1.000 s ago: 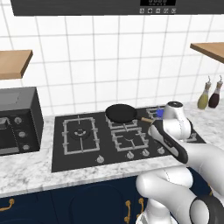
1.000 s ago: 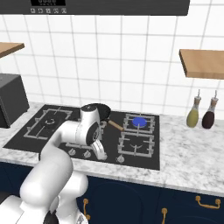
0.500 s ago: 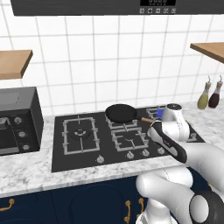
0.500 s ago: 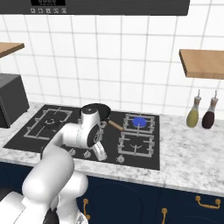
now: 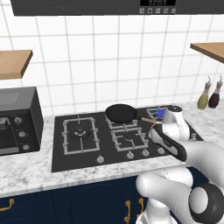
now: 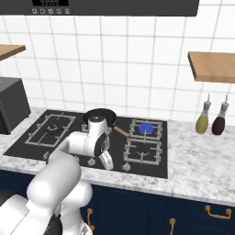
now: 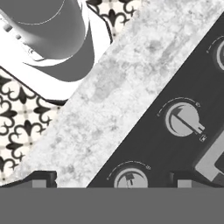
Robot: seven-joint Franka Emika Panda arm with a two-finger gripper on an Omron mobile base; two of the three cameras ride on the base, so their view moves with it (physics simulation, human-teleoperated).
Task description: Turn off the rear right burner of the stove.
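The stove (image 5: 87,153) (image 6: 78,131) is a black glass cooktop with grey grates. Its rear right burner (image 6: 146,127) (image 5: 158,113) shows a blue flame. Silver knobs (image 5: 130,155) line the front edge. My gripper (image 6: 108,164) points down over the knob row, just left of the front right grate. In the hand view my gripper (image 7: 113,180) is open, its fingertips (image 7: 41,178) wide apart with one knob (image 7: 130,179) low between them, not touched. A second knob (image 7: 183,120) lies further along the row.
A black frying pan (image 5: 122,113) (image 6: 98,114) sits on the rear middle grate, its wooden handle pointing toward the lit burner. A dark toaster oven (image 5: 17,122) stands on the left of the counter. Two bottles (image 6: 211,120) stand at the right under a wooden shelf (image 6: 213,66).
The wrist has edged slightly to the right and lower over the knob row. The jaws stay open. The flame still burns.
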